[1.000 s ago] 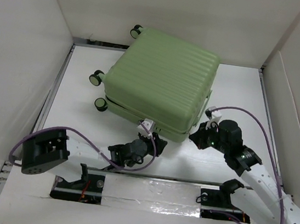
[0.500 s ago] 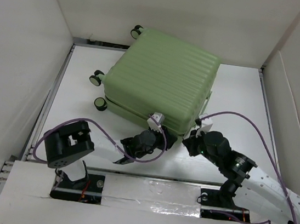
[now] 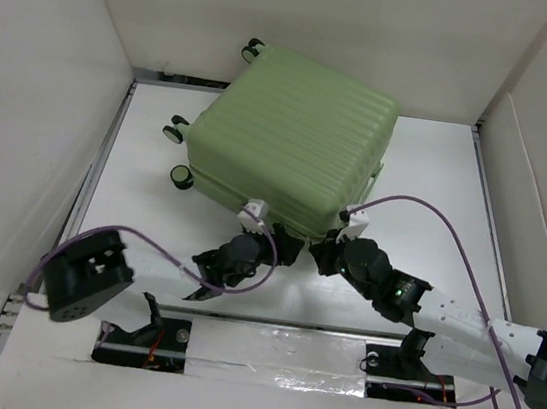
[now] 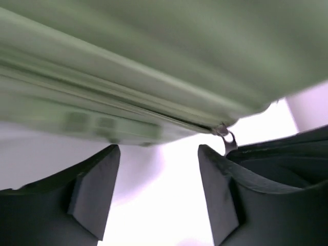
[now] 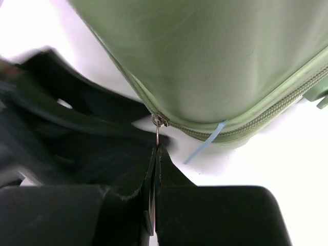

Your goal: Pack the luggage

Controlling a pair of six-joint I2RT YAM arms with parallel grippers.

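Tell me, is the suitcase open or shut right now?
Shut: the luggage lies flat with both shells together. The right gripper pinches its zipper pull; whether it's fully zipped, cannot tell.

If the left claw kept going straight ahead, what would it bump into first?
Probably the luggage: its green zippered edge sits just ahead of the open left claw, though depth is hard to judge. The zipper pull, pinched by the right claw, hangs to one side.
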